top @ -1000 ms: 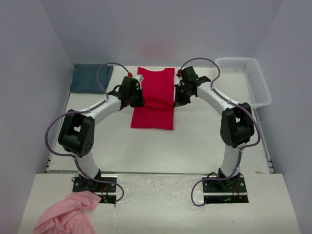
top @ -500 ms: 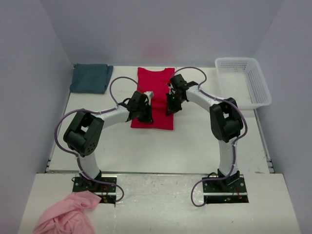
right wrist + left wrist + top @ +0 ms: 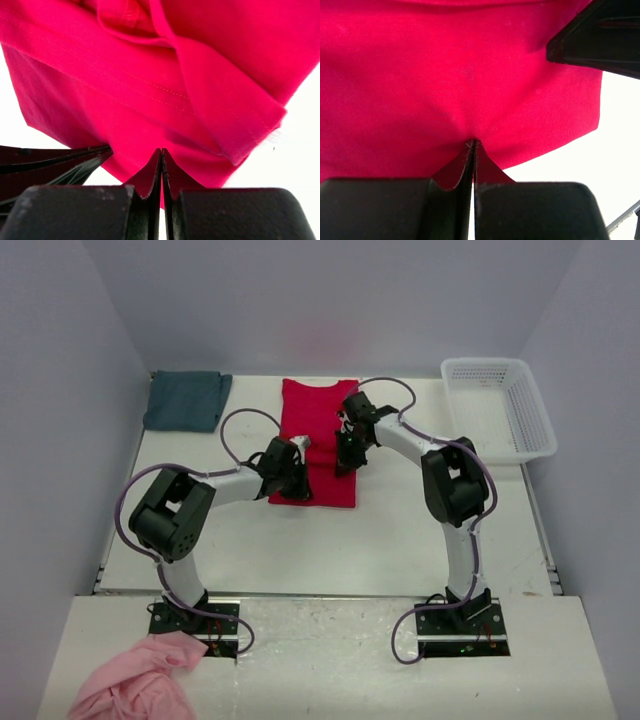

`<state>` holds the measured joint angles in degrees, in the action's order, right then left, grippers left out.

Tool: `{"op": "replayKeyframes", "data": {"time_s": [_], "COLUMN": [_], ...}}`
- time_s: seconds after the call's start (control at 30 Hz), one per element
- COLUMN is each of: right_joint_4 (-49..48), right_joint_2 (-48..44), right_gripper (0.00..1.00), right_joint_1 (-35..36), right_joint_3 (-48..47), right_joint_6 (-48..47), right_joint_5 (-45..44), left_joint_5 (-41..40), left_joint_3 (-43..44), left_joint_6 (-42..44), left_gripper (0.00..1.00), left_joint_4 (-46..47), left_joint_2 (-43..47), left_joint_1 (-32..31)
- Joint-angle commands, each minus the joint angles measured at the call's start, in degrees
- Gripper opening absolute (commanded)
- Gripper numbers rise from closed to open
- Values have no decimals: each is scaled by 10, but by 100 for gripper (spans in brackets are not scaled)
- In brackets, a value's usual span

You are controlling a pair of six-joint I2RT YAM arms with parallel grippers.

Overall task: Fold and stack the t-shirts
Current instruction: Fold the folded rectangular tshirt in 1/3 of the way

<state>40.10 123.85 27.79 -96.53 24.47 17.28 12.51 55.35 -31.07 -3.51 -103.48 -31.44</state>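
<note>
Your red t-shirt (image 3: 318,415) lies partly folded to the left of the white basket (image 3: 497,405), and the teal t-shirt (image 3: 185,400) sits folded much farther left of the basket, apart from the red one. Your left gripper (image 3: 472,145) is pinched tight on the red cloth's edge away from the basket. Your right gripper (image 3: 161,152) is clamped on the red edge nearer the basket.

White-linked arms (image 3: 225,483) with bulky black joints (image 3: 160,515), looping purple-grey cables (image 3: 243,411), black base plates (image 3: 225,612); left gripper (image 3: 472,145) and right gripper (image 3: 161,152) matte black.
</note>
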Motion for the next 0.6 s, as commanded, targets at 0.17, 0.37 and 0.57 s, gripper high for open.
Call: {"op": "replayKeyframes", "data": {"time_s": [0.17,0.37,0.57], "right_joint_4": [2,31,79], "right_joint_2": [0,41,92], "right_gripper": [0,0,0], "right_joint_1": [25,25,20], "right_joint_3": [-2,-58,-164], "right_joint_6": [11,22,17], "right_joint_5": [-20,-37,-60], "left_joint_5": [11,11,8], "left_joint_3": [-43,-71,-115], "left_joint_6": [-11,-22,-40], "left_gripper": [0,0,0], "left_joint_4": [-6,4,16], "left_joint_2": [11,26,57], "left_joint_1": [-20,-36,-62]}}
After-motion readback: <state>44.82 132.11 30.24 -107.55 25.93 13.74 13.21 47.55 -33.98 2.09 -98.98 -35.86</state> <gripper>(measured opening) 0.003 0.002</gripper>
